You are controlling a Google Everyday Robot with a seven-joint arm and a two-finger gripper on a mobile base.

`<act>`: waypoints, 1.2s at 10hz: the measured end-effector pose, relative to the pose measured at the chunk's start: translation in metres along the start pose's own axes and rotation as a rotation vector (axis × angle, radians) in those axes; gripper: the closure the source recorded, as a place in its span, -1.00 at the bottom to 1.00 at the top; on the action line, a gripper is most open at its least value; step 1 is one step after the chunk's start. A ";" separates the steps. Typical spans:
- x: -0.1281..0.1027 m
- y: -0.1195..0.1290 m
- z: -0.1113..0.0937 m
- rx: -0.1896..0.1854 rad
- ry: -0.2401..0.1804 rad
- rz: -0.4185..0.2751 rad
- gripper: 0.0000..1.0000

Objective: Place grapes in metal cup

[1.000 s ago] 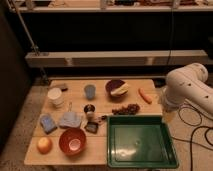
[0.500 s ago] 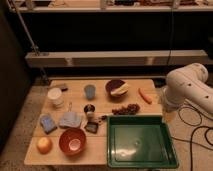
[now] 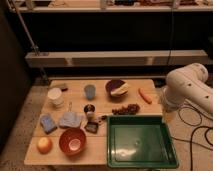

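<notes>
The grapes [image 3: 126, 108] lie on the table [image 3: 102, 102] at mid-frame, right of the cup [image 3: 90, 109] and apart from it, so nothing is done yet: my hand, hidden behind my arm [image 3: 187, 92] at the right edge, stands wide and has the reaching, grasping and dropping-in left to do.
</notes>
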 end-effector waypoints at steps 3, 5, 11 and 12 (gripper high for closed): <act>0.000 0.000 0.001 -0.001 -0.001 0.000 -0.30; 0.000 0.000 0.001 -0.001 -0.001 0.000 -0.30; -0.056 -0.060 -0.008 0.010 -0.107 -0.207 -0.30; -0.074 -0.077 -0.010 0.021 -0.143 -0.260 -0.30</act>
